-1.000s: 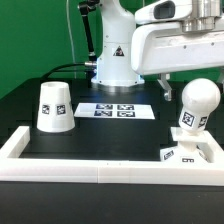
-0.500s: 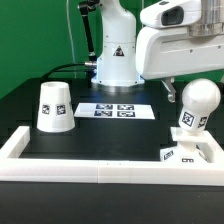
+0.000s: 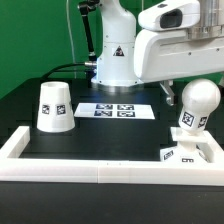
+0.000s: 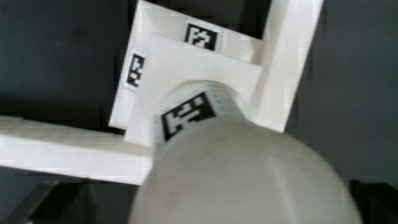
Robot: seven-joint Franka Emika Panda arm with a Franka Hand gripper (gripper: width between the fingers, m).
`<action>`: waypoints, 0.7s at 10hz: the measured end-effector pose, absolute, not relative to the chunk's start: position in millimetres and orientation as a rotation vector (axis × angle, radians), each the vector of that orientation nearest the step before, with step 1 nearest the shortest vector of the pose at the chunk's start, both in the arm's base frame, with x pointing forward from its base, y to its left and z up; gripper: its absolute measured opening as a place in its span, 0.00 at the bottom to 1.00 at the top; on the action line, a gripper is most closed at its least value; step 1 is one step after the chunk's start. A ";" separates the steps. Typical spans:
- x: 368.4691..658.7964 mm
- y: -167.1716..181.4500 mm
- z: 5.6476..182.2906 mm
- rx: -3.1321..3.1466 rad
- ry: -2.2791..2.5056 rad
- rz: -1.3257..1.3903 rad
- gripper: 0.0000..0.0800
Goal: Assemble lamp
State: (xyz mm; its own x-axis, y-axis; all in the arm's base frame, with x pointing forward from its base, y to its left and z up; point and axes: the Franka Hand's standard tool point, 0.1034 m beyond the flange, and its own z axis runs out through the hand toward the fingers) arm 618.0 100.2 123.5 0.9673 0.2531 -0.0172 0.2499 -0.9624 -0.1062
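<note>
One bulb [image 3: 198, 103] stands on the base [image 3: 190, 155], near the gripper [image 3: 170, 92]; its fingers are open.

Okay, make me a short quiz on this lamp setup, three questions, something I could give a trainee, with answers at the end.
1. True or false: the shade stands apart from the bulb, toward the exterior view's left.
2. What does the bulb stand on? A) the base B) the marker board C) the shade
3. Fill in: in the wrist view, the lamp part closest to the camera is the ____.

Key: 1 true; 2 A; 3 bulb.
</note>
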 end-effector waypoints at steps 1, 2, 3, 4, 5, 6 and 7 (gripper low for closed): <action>619.7 98.6 124.3 -3.013 -0.388 0.042 0.87; 620.5 98.2 125.0 -3.013 -0.387 0.039 0.87; 620.5 97.3 125.4 -3.014 -0.385 0.036 0.72; 620.3 96.1 125.2 -3.014 -0.381 0.036 0.72; 620.3 96.1 125.2 -3.014 -0.380 0.036 0.72; 620.3 96.1 125.2 -3.016 -0.369 0.036 0.72; 620.3 96.1 125.2 -3.019 -0.344 0.037 0.72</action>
